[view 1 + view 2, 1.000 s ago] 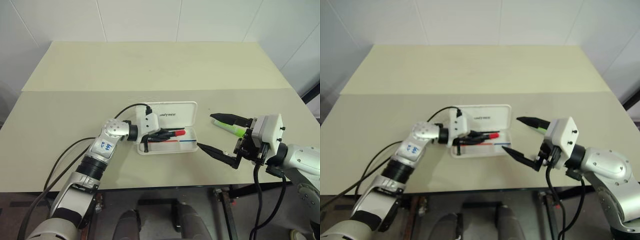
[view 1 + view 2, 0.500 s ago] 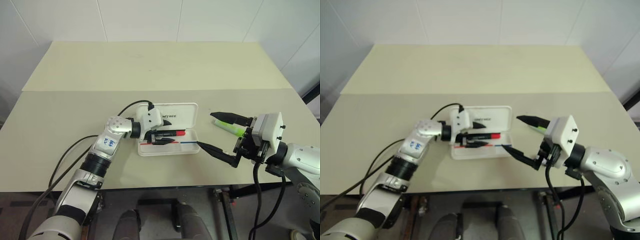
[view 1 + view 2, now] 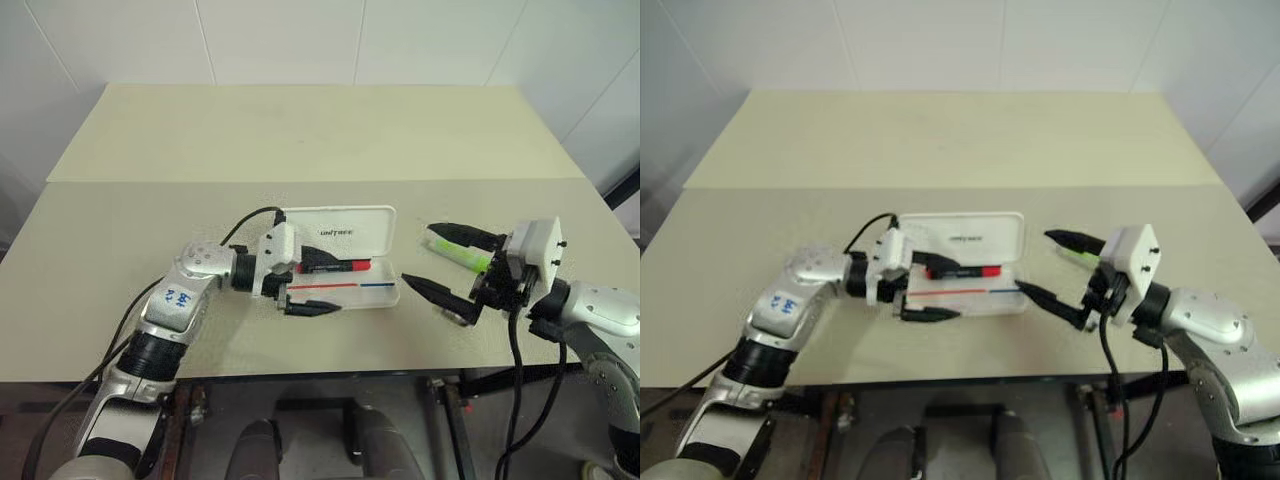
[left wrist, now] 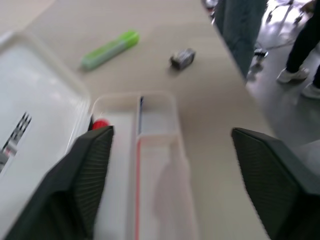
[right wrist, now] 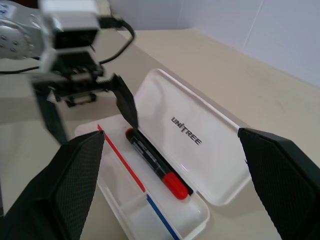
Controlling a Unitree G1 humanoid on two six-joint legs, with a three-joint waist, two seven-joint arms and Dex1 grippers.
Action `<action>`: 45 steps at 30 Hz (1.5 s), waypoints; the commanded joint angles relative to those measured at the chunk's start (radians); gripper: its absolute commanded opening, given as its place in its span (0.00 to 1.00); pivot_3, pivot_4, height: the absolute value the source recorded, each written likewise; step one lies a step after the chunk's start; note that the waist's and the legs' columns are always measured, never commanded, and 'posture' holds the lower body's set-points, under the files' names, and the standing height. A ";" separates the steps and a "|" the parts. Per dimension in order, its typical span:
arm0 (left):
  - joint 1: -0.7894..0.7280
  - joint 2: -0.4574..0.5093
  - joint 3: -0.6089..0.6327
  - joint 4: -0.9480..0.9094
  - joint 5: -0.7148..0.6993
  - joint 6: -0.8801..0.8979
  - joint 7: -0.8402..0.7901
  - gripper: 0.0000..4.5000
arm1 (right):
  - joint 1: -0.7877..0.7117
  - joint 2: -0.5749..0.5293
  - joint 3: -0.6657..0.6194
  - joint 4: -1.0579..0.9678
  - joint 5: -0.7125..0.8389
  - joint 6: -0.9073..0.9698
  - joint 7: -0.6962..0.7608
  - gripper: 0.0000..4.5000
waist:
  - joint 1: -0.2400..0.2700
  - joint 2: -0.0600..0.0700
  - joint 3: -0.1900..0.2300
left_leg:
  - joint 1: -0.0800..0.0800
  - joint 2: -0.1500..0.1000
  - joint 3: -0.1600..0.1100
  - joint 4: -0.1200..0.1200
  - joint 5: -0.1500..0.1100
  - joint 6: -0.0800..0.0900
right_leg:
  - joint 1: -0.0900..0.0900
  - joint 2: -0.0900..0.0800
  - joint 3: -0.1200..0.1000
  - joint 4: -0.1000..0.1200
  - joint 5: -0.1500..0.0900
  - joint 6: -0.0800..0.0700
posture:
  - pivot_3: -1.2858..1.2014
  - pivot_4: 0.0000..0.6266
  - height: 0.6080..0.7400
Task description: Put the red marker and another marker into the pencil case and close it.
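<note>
Red marker lies in the open pencil case; green highlighter rests on the table between the spread, empty fingers of my right gripper, long axis slanting toward me; left gripper released, farther off.

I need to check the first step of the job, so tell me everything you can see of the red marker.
The red marker is a short, thick pen with a black barrel and a red cap end, plastic by the look of it. It lies flat inside the open pencil case, in the tray's compartment along the hinge side, lengthwise beside the raised lid. Nothing grips it: the left gripper stands open, with one finger close by the marker's barrel end.
</note>
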 commanded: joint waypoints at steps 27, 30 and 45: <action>-0.012 0.115 0.173 -0.285 -0.206 0.248 0.199 1.00 | -0.768 0.003 0.279 1.549 -0.555 -0.517 0.409 1.00 | -0.044 0.001 0.000 | 0.003 -0.001 0.000 -0.003 0.003 0.003 | 0.000 0.001 0.003 0.003 0.003 0.006 | 0.52 0.24 1.00; -0.009 0.121 0.178 -0.296 -0.213 0.254 0.208 1.00 | -0.791 0.019 0.278 1.608 -0.582 -0.527 0.380 1.00 | -0.049 0.001 0.000 | 0.003 -0.002 0.000 -0.003 0.003 0.002 | 0.000 0.001 0.004 0.003 0.004 0.007 | 0.52 0.24 1.00; -0.002 0.159 0.182 -0.295 -0.207 0.236 0.202 1.00 | -0.835 0.014 0.265 1.694 -0.627 -0.492 0.372 0.24 | -0.056 0.001 0.000 | 0.006 -0.003 0.001 0.002 0.005 0.000 | 0.006 0.001 0.008 0.002 0.003 0.005 | 0.52 0.24 1.00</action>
